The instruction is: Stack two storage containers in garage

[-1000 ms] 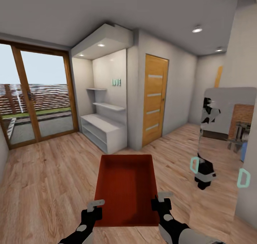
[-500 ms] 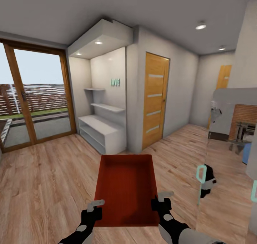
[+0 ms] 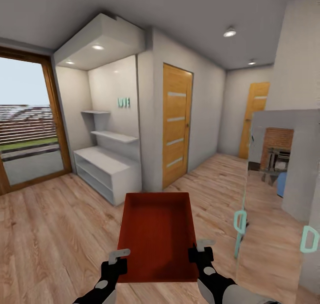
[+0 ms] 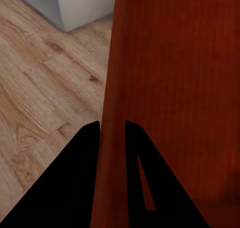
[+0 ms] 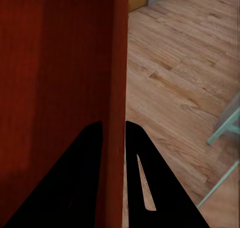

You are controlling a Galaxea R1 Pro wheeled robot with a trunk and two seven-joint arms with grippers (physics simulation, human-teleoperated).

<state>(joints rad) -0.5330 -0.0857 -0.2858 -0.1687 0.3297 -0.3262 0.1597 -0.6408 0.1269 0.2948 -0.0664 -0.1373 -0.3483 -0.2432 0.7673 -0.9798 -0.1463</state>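
A red-orange open-topped storage container (image 3: 158, 235) is held level in front of me over the light wood plank floor of the living room. My left gripper (image 3: 119, 256) is shut on its left wall near the near corner, and my right gripper (image 3: 200, 247) is shut on its right wall. In the left wrist view the fingers (image 4: 85, 153) straddle the thin red wall of the storage container (image 4: 170, 87). The right wrist view shows the same grip, fingers (image 5: 137, 153) on either side of the storage container's wall (image 5: 117, 62). The bin is empty inside.
A white shelf unit (image 3: 104, 168) in an alcove stands ahead on the left, beside a glass door with a wooden frame (image 3: 58, 117). A wooden door (image 3: 176, 126) is straight ahead, another (image 3: 254, 117) down the corridor. A mirrored panel with teal handles (image 3: 240, 221) stands close on the right.
The whole view has swung to the right: alcove, glass doors and wooden door slid left, and the far corridor door came into sight. Both grippers and the container keep their places in the picture.
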